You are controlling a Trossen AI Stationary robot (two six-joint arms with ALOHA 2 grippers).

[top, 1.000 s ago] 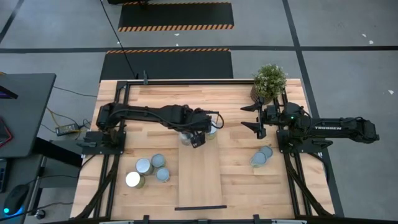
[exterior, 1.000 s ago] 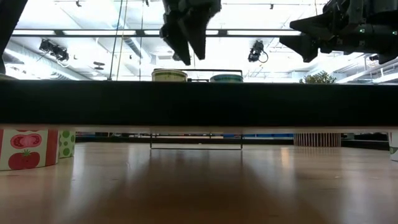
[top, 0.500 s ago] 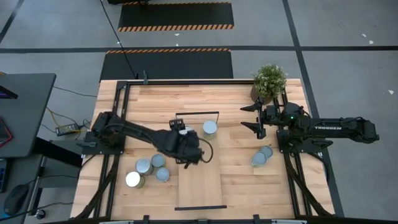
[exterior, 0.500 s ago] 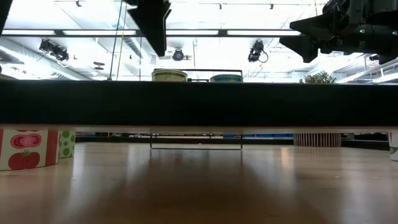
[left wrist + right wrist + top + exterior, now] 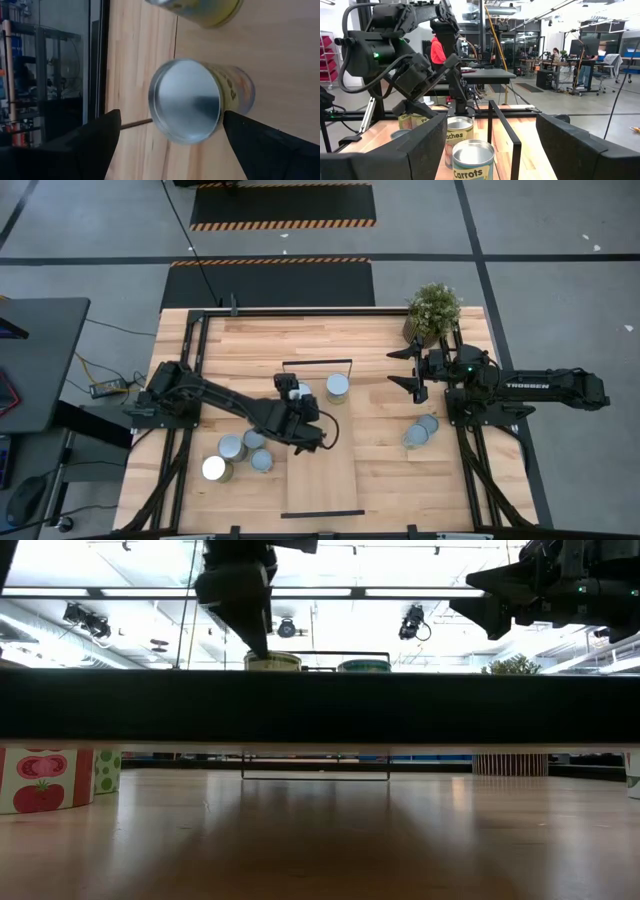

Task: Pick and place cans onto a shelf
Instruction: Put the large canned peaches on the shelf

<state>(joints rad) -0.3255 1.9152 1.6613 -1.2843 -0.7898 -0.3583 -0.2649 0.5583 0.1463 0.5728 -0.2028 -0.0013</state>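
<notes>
Two cans stand upright on the far end of the pale wooden shelf: a left can and a right can. My left gripper is open, just above the left can on its near side, slanting down toward the far edge. In the left wrist view its fingers frame that can's round top without touching it. My right gripper waits open in the air at the table's right. Several more cans stand on the table left of the shelf, and two cans stand to its right.
A potted plant stands at the far right corner. A thin black frame bar rises at the shelf's far end, just behind the two cans. The near half of the shelf is bare wood. Black rails run along the table's left and right sides.
My left gripper has swung from beside the right can toward the table's left, rolled about its own axis, and now stands over the left can. Its fingers have stayed open. Both cans on the shelf have kept their places.
</notes>
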